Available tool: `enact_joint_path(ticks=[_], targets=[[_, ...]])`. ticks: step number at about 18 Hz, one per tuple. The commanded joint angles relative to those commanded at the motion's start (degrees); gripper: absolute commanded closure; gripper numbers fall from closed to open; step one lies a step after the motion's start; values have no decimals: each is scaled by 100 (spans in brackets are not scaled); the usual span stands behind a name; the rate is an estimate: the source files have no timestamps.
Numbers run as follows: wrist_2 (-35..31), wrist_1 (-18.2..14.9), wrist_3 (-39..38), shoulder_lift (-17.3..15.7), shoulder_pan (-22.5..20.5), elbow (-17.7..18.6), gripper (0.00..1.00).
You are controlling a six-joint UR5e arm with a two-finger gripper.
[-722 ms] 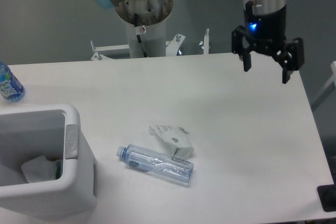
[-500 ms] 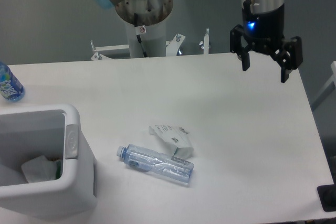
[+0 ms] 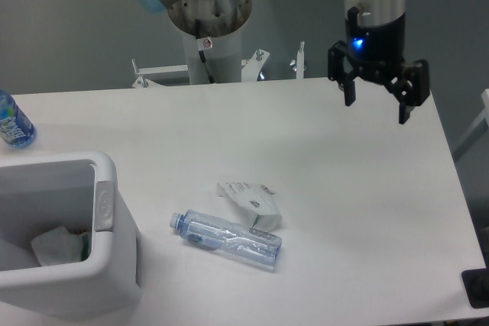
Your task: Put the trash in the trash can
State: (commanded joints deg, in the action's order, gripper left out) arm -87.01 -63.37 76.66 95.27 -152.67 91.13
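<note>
A crushed clear bluish bottle [image 3: 226, 239] lies on its side on the white table [image 3: 359, 181], cap end pointing left. A crumpled white printed wrapper [image 3: 250, 201] rests just behind it, touching its right end. The white trash can [image 3: 103, 211] stands at the front left, with a crumpled white piece with a green bit [image 3: 59, 246] inside. My gripper [image 3: 376, 111] hangs open above the table's back right, far from the bottle and wrapper, nothing between its fingers.
A blue-labelled water bottle [image 3: 13, 124] stands at the left edge behind the bin. The arm's base column [image 3: 210, 28] rises behind the table's back edge, with metal brackets [image 3: 256, 62] beside it. A dark object [image 3: 476, 288] sits at the front right corner.
The gripper has shifted slightly left and a little down, still open. The bottle, wrapper and bin have not moved.
</note>
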Motion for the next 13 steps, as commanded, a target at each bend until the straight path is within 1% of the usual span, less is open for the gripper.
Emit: enact_joint_path(ticks=[3,5,7,8,10,11,13], targets=[[26,17,-887,61,245,246,0],[26,0,-1056,79,448,553,0],[18,9,-1179,210,606,817,0],[26,0,-1467,298,685,844,0],[9,0,-2528,517,913,836,0],[18,9,-2916,605,1019,818,0],[26,9,-3515,843,1081,766,0]])
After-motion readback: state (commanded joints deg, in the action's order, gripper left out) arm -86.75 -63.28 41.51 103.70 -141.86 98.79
